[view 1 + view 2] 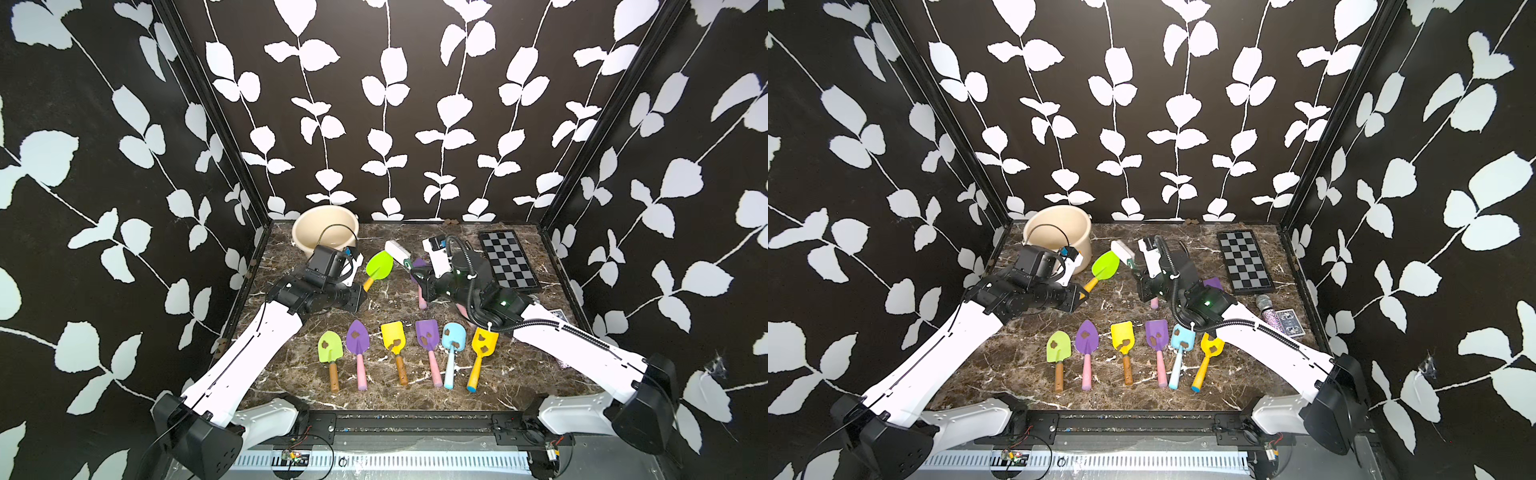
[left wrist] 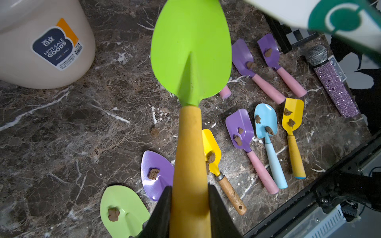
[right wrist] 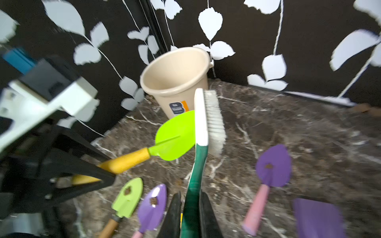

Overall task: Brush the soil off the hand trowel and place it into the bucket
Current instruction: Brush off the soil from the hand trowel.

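Trowel (image 2: 190,51) clamped in left end effector (image 2: 189,191), brush (image 3: 208,119) clamped in right end effector (image 3: 190,197), head beside blade. Hard swipe could twist trowel loose; bucket (image 3: 175,78) rim just ahead may snag it.

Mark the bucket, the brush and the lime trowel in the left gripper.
bucket (image 1: 311,228): a top view, inner wall
brush (image 3: 214,123): right wrist view, bristles
lime trowel (image 2: 190,41): left wrist view, blade

L arm (image 1: 266,332) holds lime trowel (image 1: 379,266) nr bucket (image 1: 320,226) — brush (image 1: 397,251) just beside blade tip; six soiled trowels (image 1: 393,337) in front.
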Motion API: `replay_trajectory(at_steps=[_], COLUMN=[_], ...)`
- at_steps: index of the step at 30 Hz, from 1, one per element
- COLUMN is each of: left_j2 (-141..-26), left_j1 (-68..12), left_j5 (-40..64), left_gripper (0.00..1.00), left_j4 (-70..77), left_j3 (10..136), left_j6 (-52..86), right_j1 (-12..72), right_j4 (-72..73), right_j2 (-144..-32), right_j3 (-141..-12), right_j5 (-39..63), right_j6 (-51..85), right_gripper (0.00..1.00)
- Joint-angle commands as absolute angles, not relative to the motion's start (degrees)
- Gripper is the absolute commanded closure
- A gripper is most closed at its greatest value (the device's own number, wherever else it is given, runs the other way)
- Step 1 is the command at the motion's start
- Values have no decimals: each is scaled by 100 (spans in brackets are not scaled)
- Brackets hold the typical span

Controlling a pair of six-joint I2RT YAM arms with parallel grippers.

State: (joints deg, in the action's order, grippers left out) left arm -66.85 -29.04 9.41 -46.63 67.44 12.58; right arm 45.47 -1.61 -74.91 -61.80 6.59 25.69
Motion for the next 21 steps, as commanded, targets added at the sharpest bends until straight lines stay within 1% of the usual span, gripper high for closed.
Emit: replay_trajectory(at_steps=[1, 6, 10, 17, 21], left_j2=[-6688, -6672, -6620, -6522, -6462], left_j1=[-2882, -2883, -2877, -2882, -2876], left_j5=[858, 856, 901, 870, 983], left_gripper=[100, 100, 100, 100, 100], left_j4=[-4395, -4377, -4368, -4419, -4395], left_j3=[6647, 6637, 6611, 6606, 6647], left_j6=[1230, 1257, 1266, 1257, 1283], right_j1=[4497, 4441, 4318, 3814, 3492], right_j4=[1170, 1778, 1817, 1635, 1407], right_j2=[-7573, -7896, -8025, -7773, -7395], right_j3=[-5941, -5729, -5637, -5309, -5160], right_j5=[1960, 2218, 2228, 1928, 1718], right_j6=[4207, 4847, 5051, 5107, 4933], right_gripper=[100, 100, 100, 100, 100])
